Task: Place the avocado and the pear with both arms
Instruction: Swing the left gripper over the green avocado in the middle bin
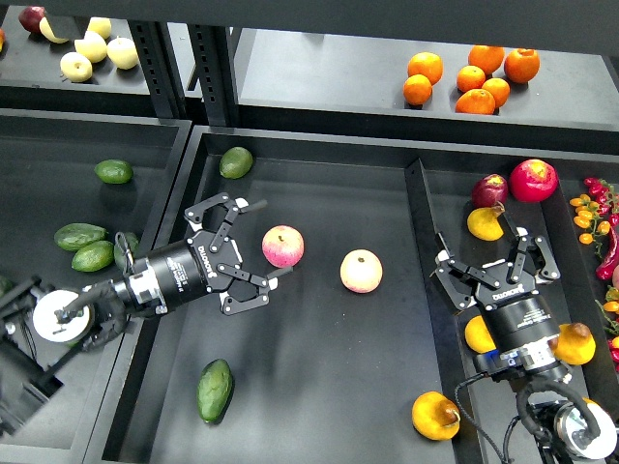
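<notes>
Nearest, in the middle tray (319,425): the avocado (215,390), long oval, glossy dark green with lighter patches, lying free on the matte black floor near the front left. To its right, at the front of the divider: the pear (435,416), plump, yellow-orange, smooth, brownish stub at one end. Partly hidden behind the right arm: two more yellow-orange fruits (574,342), outlines incomplete, kind not determinable.

Mid-depth: left hand (259,245), black skeletal linkage fingers, spread wide and released, grasping nothing, fingertips just beside a pink-yellow apple (282,246). Second apple (361,271) lying apart to the right. Right hand (495,259) likewise spread and released, empty, in the right compartment just below a yellow fruit (486,223). Left tray: five dull green avocados (85,245), one partly hidden by the arm.

Farther: rounder green avocado (235,161) at the tray's back edge; two dark red fruits (533,180). Right edge: peppers, cut off. On the back shelf (319,82): oranges (474,77), pale yellow fruit (93,48).
</notes>
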Action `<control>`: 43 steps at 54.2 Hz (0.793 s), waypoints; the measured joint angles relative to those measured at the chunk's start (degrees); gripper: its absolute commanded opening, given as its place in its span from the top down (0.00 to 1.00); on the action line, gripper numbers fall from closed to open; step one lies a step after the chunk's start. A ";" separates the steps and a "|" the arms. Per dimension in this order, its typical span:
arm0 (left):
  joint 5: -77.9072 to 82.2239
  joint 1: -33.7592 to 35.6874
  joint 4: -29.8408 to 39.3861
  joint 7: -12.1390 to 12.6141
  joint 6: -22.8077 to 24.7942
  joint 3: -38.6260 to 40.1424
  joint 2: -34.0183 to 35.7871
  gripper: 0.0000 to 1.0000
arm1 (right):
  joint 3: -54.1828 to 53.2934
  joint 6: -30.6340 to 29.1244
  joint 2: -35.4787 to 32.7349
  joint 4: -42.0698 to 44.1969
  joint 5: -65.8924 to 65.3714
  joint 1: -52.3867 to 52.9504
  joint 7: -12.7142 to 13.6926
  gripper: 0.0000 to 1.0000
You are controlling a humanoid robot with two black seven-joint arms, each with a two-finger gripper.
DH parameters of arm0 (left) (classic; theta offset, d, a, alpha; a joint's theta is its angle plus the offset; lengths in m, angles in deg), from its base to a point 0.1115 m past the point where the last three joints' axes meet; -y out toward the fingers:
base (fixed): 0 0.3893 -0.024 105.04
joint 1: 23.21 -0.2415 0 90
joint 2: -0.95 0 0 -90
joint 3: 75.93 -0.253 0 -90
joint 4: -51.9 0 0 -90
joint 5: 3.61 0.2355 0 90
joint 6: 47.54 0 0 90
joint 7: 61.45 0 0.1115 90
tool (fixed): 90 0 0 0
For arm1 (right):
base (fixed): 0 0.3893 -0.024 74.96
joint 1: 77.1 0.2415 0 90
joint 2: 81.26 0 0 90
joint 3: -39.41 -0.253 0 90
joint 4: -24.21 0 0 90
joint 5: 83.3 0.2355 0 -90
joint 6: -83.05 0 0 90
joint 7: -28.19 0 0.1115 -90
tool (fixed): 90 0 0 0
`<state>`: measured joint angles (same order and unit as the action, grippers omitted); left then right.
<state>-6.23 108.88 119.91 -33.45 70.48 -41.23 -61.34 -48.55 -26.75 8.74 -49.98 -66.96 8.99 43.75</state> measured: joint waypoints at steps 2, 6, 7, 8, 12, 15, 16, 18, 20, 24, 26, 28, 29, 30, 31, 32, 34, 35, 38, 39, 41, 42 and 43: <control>0.05 2.38 0.00 0.00 0.00 -2.69 0.89 0.00 | -0.34 0.50 0.00 0.00 0.00 0.00 0.00 0.00; 0.06 8.44 0.13 0.00 0.00 -9.82 2.18 0.00 | -1.04 1.19 0.00 0.01 0.00 0.03 -0.01 0.00; 0.06 9.56 0.19 0.00 0.00 -11.12 2.29 0.00 | -1.14 1.26 0.00 0.01 0.00 0.04 -0.01 0.00; 0.06 11.02 0.26 0.00 0.00 -12.75 2.39 0.00 | -1.24 1.32 0.00 0.01 0.00 0.04 0.01 0.00; 0.02 16.45 0.32 0.00 0.00 -19.15 2.61 0.00 | -1.50 1.53 0.00 0.01 0.00 0.05 0.00 0.00; 0.13 22.62 0.20 0.00 0.00 -26.29 2.66 0.00 | -1.59 2.29 0.00 0.02 0.00 0.18 0.13 0.00; 0.19 23.35 0.16 0.00 0.00 -27.11 2.67 0.00 | -1.59 2.42 0.00 0.02 0.00 0.21 0.15 0.00; 0.51 24.99 0.08 -0.01 0.00 -29.00 2.64 0.00 | -1.59 2.73 0.00 0.02 0.00 0.29 0.21 0.00; 1.35 27.44 -0.05 0.00 0.00 -32.23 2.43 0.00 | -1.59 3.16 0.00 0.02 0.00 0.44 0.28 0.00; 3.45 31.28 -0.69 0.00 0.00 -37.67 1.73 0.00 | -1.60 3.61 0.00 0.02 0.00 0.93 0.32 0.00; 4.90 33.12 -1.40 -0.01 0.00 -40.28 1.21 0.00 | -1.61 3.73 0.00 0.02 0.00 1.25 0.33 0.00; 6.43 34.46 -2.27 0.00 -0.01 -42.28 0.62 0.00 | -1.61 3.88 0.00 0.02 0.00 1.61 0.34 0.00; 7.26 35.00 -2.77 -0.01 -0.01 -43.18 0.28 0.00 | -1.61 3.97 0.00 0.02 0.00 1.74 0.36 0.00; 8.23 35.50 -3.31 -0.01 -0.01 -44.02 -0.13 0.00 | -1.61 4.14 0.00 0.02 0.00 1.97 0.34 0.00; 8.97 35.79 -3.70 -0.01 -0.02 -44.58 -0.46 0.00 | -1.61 4.28 0.00 0.02 0.00 2.15 0.35 0.00; 10.02 36.11 -4.22 -0.01 -0.02 -45.21 -0.89 0.00 | -1.61 4.49 0.00 0.02 0.00 2.37 0.36 0.00; 11.90 36.45 -5.08 -0.01 -0.02 -46.00 -1.63 0.00 | -1.61 4.96 0.00 0.02 0.00 2.89 0.36 0.00; 13.02 36.59 -5.54 -0.01 -0.02 -46.36 -2.05 0.00 | -1.61 5.13 0.00 0.02 -0.01 3.06 0.35 0.00; 16.26 36.82 -6.74 -0.01 -0.01 -47.21 -3.19 0.00 | -1.61 5.74 0.00 0.02 -0.09 3.85 0.36 0.00; 17.05 36.84 -7.05 -0.01 -0.01 -47.44 -3.45 0.00 | -1.61 5.88 0.00 0.02 -0.11 4.10 0.35 0.00; 18.26 36.88 -7.56 -0.01 -0.01 -47.90 -3.87 0.00 | -1.62 6.12 0.00 0.05 -0.17 4.59 0.35 0.00; 19.02 36.90 -7.88 -0.01 -0.02 -48.30 -4.16 0.00 | -1.64 6.34 0.00 0.08 -0.20 4.96 0.36 0.00; 19.57 36.91 -8.10 -0.01 -0.02 -48.65 -4.38 0.00 | -1.65 6.50 0.00 0.10 -0.21 5.22 0.36 0.00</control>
<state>13.34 145.78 111.81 -33.46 70.46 -89.88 -65.72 -50.21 -20.26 8.74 -49.88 -67.17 14.21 44.11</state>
